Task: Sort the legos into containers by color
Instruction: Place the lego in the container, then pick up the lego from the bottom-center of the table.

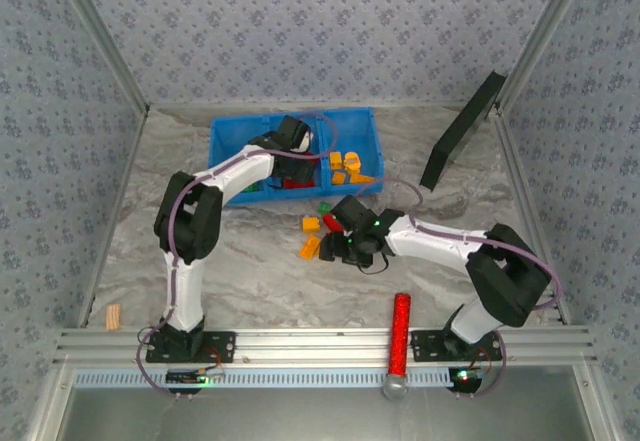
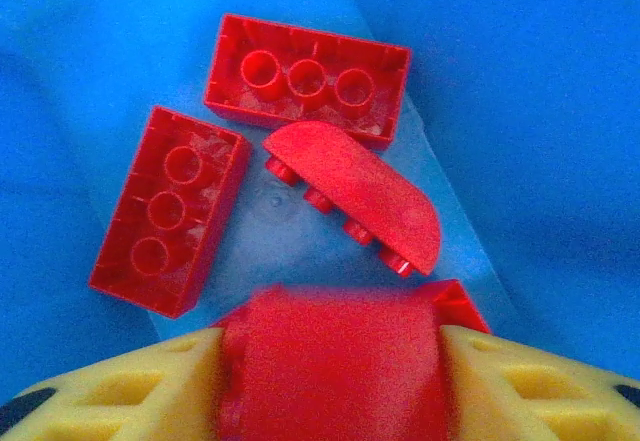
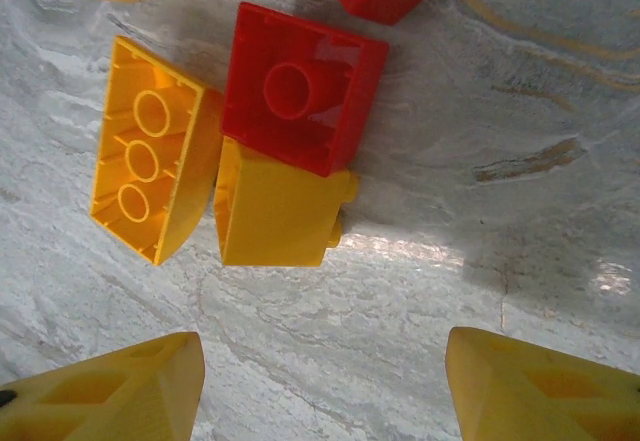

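Observation:
The blue tray (image 1: 222, 126) stands at the back of the table. My left gripper (image 1: 297, 156) is down in its middle container, opening around a blurred red lego (image 2: 330, 361) that fills the gap between both fingers. Below it lie two red bricks (image 2: 305, 79) (image 2: 170, 209) and a curved red piece (image 2: 355, 191). Orange legos (image 1: 350, 164) sit in the right container. My right gripper (image 3: 320, 381) hangs open over bare table, just short of a yellow lego (image 3: 275, 206), a red one (image 3: 300, 86) and a long yellow one (image 3: 150, 151).
A red cylinder with a silver base (image 1: 400, 336) lies by the near rail between the arm bases. A black panel (image 1: 460, 131) leans at the back right. A small wooden block (image 1: 113, 315) sits at the near left. Patterned walls enclose the table.

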Motion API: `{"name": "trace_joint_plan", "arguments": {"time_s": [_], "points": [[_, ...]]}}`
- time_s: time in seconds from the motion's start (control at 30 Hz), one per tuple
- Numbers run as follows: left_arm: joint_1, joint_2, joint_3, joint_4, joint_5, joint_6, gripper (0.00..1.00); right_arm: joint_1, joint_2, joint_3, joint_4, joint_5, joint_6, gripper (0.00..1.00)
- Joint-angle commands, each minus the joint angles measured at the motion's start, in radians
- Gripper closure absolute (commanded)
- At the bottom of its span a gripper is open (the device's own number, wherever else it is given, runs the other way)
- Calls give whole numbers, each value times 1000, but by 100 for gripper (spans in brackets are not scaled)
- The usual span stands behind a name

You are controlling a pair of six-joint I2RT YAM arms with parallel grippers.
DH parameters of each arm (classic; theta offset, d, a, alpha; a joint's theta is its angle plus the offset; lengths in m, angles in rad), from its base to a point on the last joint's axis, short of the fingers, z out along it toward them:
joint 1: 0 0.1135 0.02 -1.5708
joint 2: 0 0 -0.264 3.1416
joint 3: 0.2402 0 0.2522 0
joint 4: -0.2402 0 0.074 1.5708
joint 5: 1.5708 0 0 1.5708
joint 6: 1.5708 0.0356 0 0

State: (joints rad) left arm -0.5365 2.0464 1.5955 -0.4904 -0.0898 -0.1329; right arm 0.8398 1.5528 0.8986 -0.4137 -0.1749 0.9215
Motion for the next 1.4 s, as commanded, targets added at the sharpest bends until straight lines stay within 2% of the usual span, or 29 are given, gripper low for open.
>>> {"name": "trace_joint_plan", "arguments": {"time_s": [0.0,0.17,0.47,0.73,1.17,1.37], "points": [[13,-8,19,15,15,-8,40,5,24,35,1,-11,21,33],[14,-59,4,27,19,-5,36,6,51,53,3,-17,14,33],[13,-177,-17,47,62,-17,35,7,110,87,24,-24,12,35],[13,-278,-26,35,96,-25,34,5,177,148,-48,16,-35,38],[12,-465,-123,-15,70,-37,31,5,280,186,-150,55,-136,58],[6,-578,-224,-66,75,-54,31,1,211,205,-244,102,-205,69]]}}
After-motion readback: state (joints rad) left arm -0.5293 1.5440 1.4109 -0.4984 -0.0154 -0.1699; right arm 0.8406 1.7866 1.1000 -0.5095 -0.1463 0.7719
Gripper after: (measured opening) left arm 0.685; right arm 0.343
